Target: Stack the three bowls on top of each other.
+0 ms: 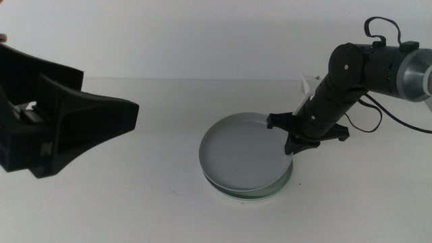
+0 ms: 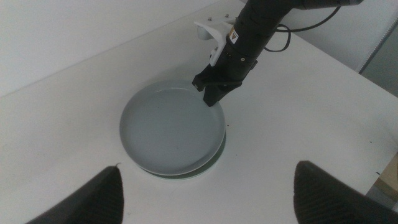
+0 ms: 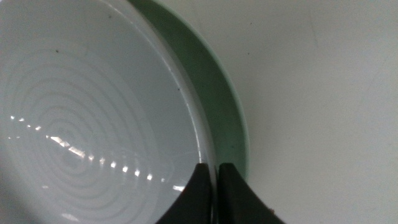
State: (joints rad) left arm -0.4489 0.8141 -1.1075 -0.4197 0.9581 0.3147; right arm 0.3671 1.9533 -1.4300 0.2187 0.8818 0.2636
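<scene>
The light grey bowl (image 1: 243, 152) lies tilted on the mint green bowl (image 1: 270, 192), whose rim shows along its front and right. My right gripper (image 1: 291, 138) is shut on the grey bowl's right rim; in the right wrist view the jaws (image 3: 216, 186) pinch that rim (image 3: 93, 112), with the green bowl (image 3: 224, 93) under it. The left wrist view shows the grey bowl (image 2: 168, 127), the green rim (image 2: 208, 163) and the right gripper (image 2: 211, 96). My left gripper (image 2: 214, 199) is open and empty, raised at the table's left (image 1: 111, 108). I see no white bowl.
A small white fixture (image 1: 307, 84) is mounted on the right arm; it also shows in the left wrist view (image 2: 211, 28). A black cable (image 1: 378, 118) loops by the right arm. The table's right edge (image 2: 348, 68) shows in the left wrist view.
</scene>
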